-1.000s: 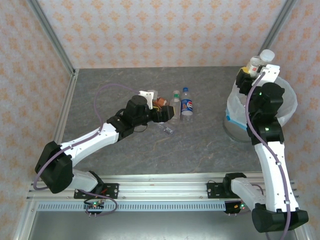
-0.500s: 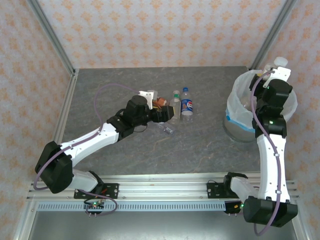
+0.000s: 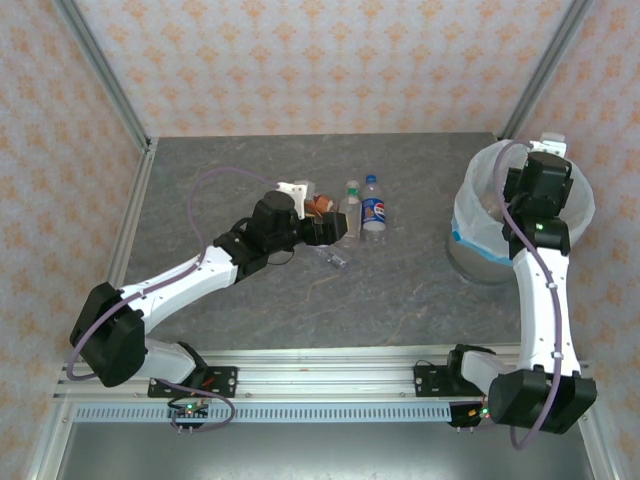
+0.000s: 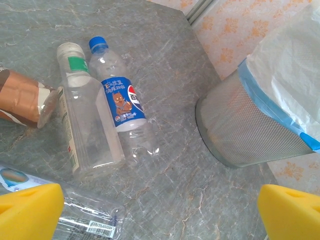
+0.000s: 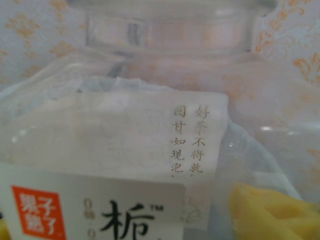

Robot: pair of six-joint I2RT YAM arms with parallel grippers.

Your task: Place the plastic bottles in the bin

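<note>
My right gripper [image 3: 548, 155] hangs over the bin [image 3: 470, 215], a round mesh bucket with a light-blue rim and a white bag liner. It is shut on a clear bottle with a white label [image 5: 150, 135]; one yellow pad [image 5: 270, 210] presses its side. My left gripper [image 4: 160, 215] is open well above the table, with nothing between its yellow fingertips [image 4: 27, 210]. Ahead of it lie a blue-capped bottle [image 4: 122, 107], a white-capped bottle [image 4: 85, 120] and a brown-labelled bottle [image 4: 22, 97]. A flattened clear bottle [image 4: 75, 220] lies by its left finger.
The bottles form a cluster [image 3: 350, 215] mid-table, just beyond my left gripper [image 3: 328, 228]. The bin [image 4: 250, 130] stands at the right, near the wall and a metal frame post [image 3: 545, 60]. Grey stone tabletop [image 3: 400, 290] lies between the cluster and the bin.
My right arm has come down from the bin's far rim to above its opening, still carrying the white-labelled bottle. The left arm and the bottles on the table have not moved.
</note>
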